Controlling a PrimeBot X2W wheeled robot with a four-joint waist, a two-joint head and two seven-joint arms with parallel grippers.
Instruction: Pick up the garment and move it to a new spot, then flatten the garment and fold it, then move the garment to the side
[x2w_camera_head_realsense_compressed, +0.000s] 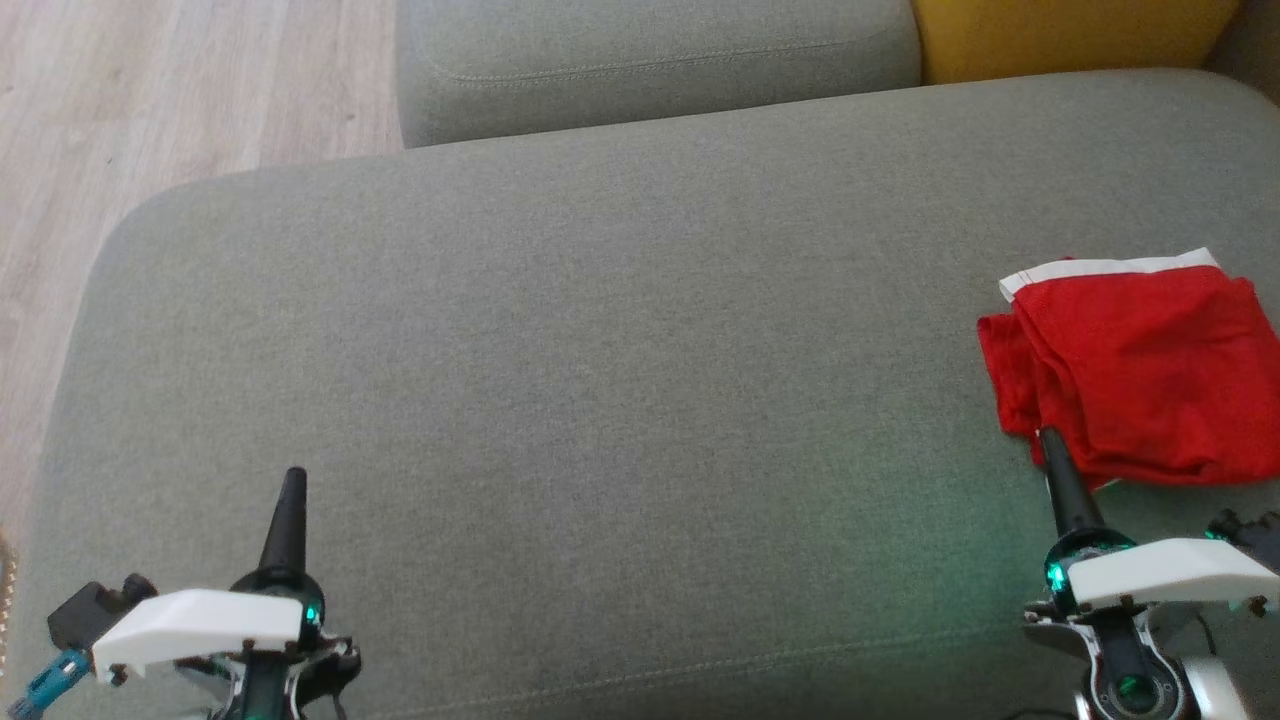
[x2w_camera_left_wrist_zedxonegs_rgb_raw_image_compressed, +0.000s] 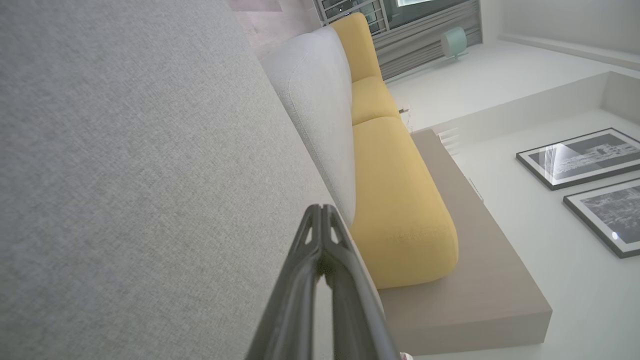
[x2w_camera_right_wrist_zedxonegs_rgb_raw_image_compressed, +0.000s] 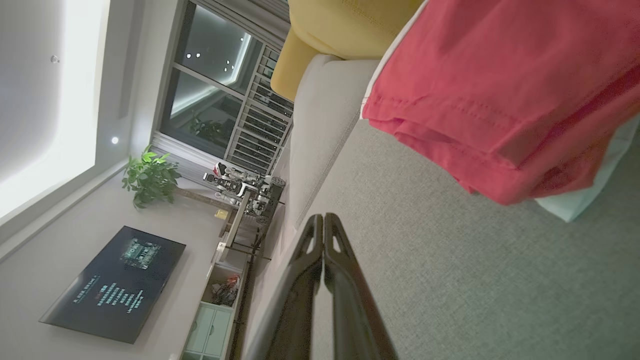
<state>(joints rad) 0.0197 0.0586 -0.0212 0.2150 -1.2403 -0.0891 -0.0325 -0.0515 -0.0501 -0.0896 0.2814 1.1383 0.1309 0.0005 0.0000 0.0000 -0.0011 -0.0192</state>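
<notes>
The folded red garment (x2w_camera_head_realsense_compressed: 1140, 370) is laid at the right edge of the sofa cushion (x2w_camera_head_realsense_compressed: 600, 350). The right gripper (x2w_camera_head_realsense_compressed: 1049, 438), fingers pressed together, is poised just beside its hem. The left gripper (x2w_camera_head_realsense_compressed: 294, 478), likewise closed, is held well apart. The folds could be dragged open if snagged.

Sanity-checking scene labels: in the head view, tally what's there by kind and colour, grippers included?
Grey cushions: 2 (seat cushion, back cushion)
Yellow cushion: 1
Red garment: 1
Grippers: 2 (left gripper, right gripper), both shut
Total: 6
</notes>
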